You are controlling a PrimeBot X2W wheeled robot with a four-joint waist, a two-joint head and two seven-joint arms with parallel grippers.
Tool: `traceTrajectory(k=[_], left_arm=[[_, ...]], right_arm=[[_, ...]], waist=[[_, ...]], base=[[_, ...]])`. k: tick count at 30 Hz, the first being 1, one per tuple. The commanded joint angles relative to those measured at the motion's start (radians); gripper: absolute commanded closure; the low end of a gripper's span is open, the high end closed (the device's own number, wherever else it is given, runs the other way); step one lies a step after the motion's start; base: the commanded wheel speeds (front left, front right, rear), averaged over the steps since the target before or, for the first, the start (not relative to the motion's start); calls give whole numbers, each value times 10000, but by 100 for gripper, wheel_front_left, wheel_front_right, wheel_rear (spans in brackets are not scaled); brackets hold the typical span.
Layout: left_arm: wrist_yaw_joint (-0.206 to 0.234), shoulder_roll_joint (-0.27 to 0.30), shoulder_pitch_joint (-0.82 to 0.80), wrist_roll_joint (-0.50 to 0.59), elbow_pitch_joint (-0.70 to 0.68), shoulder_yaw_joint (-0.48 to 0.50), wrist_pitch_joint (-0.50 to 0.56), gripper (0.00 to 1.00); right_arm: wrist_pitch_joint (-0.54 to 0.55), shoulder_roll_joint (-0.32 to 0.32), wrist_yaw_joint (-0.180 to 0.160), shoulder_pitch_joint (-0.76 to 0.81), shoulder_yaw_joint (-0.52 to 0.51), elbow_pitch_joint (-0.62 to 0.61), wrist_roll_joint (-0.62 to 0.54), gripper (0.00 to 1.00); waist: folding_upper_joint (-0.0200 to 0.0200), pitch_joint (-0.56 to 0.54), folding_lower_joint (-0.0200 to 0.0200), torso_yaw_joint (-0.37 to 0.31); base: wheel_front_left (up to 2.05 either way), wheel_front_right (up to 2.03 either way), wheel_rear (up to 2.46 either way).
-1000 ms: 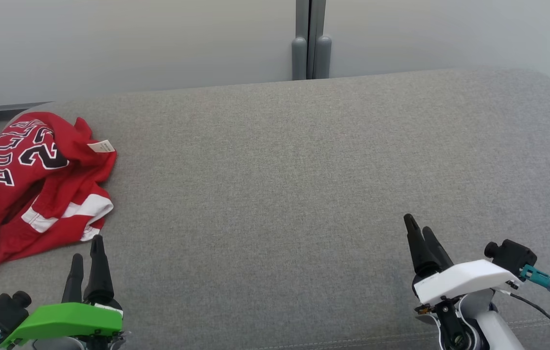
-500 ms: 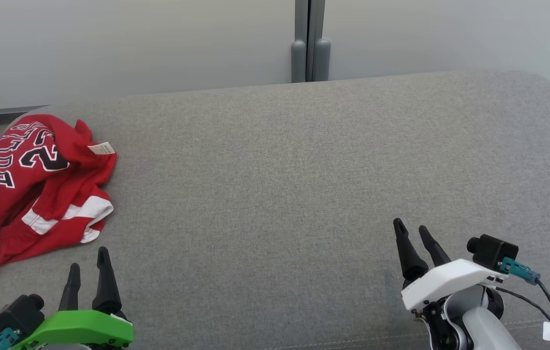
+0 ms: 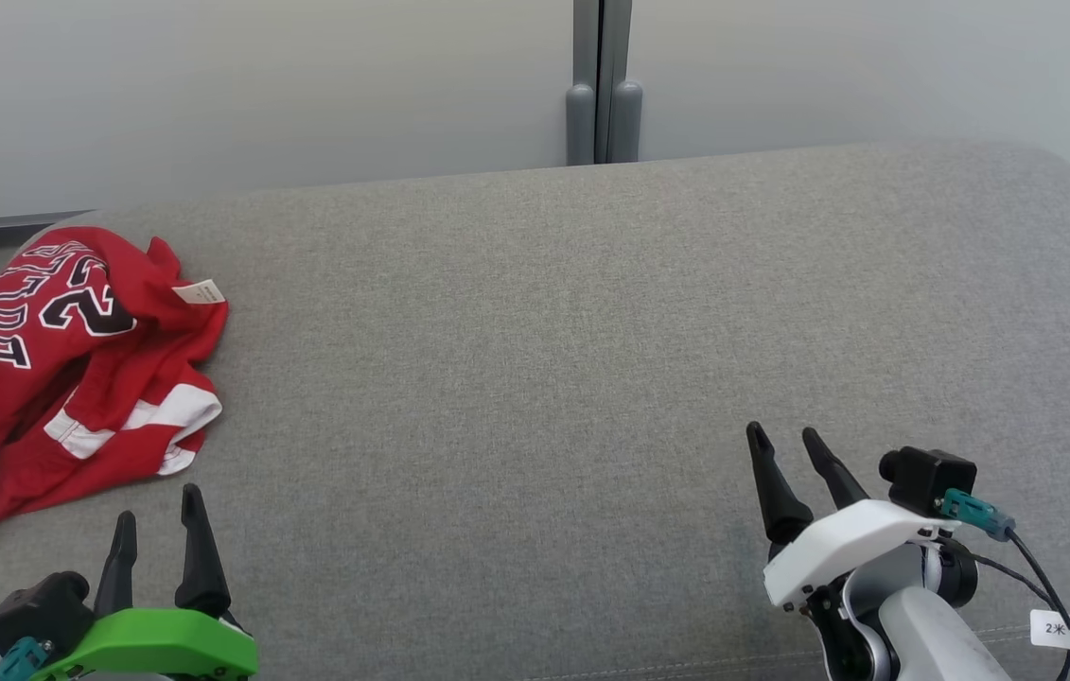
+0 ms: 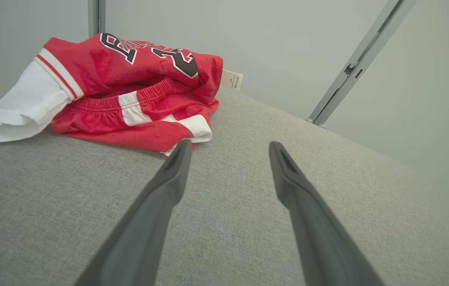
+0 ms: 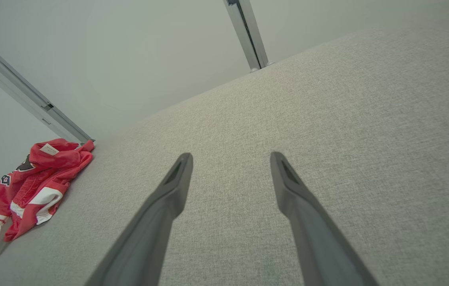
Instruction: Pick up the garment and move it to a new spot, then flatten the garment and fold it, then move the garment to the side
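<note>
A crumpled garment of thin red jersey cloth is seen in a loose heap at the far left of a grey upholstered surface. It is trimmed with white bands and marked with black, white-edged lettering. A gathered, ribbed waistband is made out in the left wrist view, and a plain white panel is spread at the heap's outer left end. A small white label is stuck out from the heap's upper right fold. The surface is covered in a fine, even weave, and its back edge is rounded over in front of a smooth pale wall, which is split by a grey metal upright. The garment is laid close to the rear left corner, while the broad middle and right of the cloth are left open. The left gripper, carried under a green housing, is held low at the near left with its two tapered dark fingers pointed toward the garment's white-banded hem; a narrow strip of grey is seen between tips and hem. The right gripper, carried under a white housing, is held at the near right, well apart from the garment and angled slightly leftward. The jaws of both are spread wide, and nothing is held between them.
</note>
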Motion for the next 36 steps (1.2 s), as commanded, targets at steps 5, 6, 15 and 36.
traceTrajectory(k=[5, 6, 15, 36], left_arm=[[-251, 260, 99, 670, -94, -133, -235, 0], [-308, 284, 107, 747, -117, -165, -261, 0], [-484, 480, 177, 1618, -223, -318, -505, 0], [-514, 694, 343, 3215, 106, -508, -973, 0]], right_arm=[[-180, -51, 5, -305, 181, 128, -602, 0], [-202, -51, 5, -321, 207, 153, -689, 0], [-379, -55, 4, -445, 450, 232, -1416, 0], [-744, -65, 5, -574, 730, 663, -2938, 0]], waist=[[0, -21, 0, 0], [0, -26, 0, -1], [0, -92, 0, -28], [0, -280, 0, -78]], base=[[0, 0, 0], [0, 0, 0], [0, 0, 0], [0, 0, 0]])
